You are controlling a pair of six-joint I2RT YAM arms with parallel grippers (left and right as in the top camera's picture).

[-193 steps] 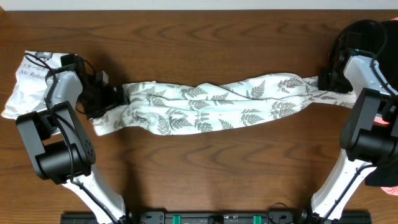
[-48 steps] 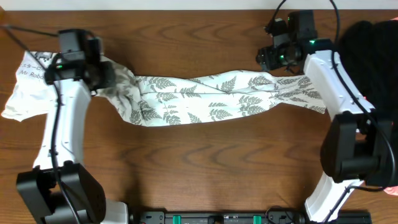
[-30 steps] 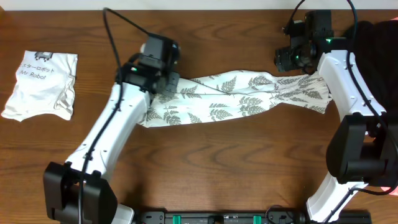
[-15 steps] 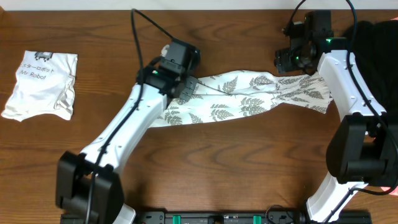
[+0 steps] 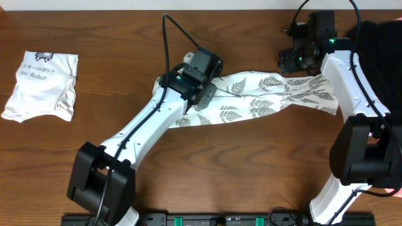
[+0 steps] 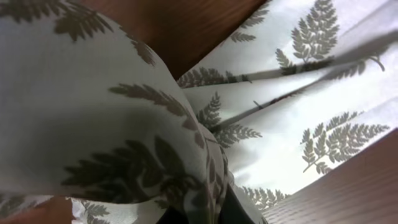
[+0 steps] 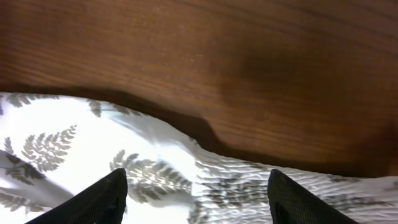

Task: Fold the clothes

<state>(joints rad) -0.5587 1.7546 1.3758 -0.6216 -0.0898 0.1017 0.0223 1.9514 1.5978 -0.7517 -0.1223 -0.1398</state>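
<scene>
Only the overhead view shows the whole layout. The fern-print garment (image 5: pixel 257 100) lies in a rumpled band across the far right part of the table (image 5: pixel 251 169). A white shirt (image 5: pixel 41 85) printed "Mr Robot" sits well apart at the far left, and a black garment (image 5: pixel 383 37) is piled at the right edge.

The left wrist view is basically all cloth: white, thin, with grey fern leaves and deep creases that all gather toward the bottom of the frame. That bunching says the left pincer (image 5: pixel 204 94) is clamped on the fabric. From above it sits right on the garment's left end, where the cloth looks doubled over itself.

The right wrist view shows what the overhead can't. Its two dark fingertips (image 7: pixel 102 196) stand wide apart with nothing gripped between them. They're over the garment's far edge, where the puckered fabric meets bare wood. Can't tell if they touch the cloth.

The left arm (image 5: pixel 144 132) stretches diagonally from the near left up toward mid-table. The right arm (image 5: pixel 348 81) runs up the right side, and the right pincer (image 5: pixel 290 61) is turned left at the garment's right end.
</scene>
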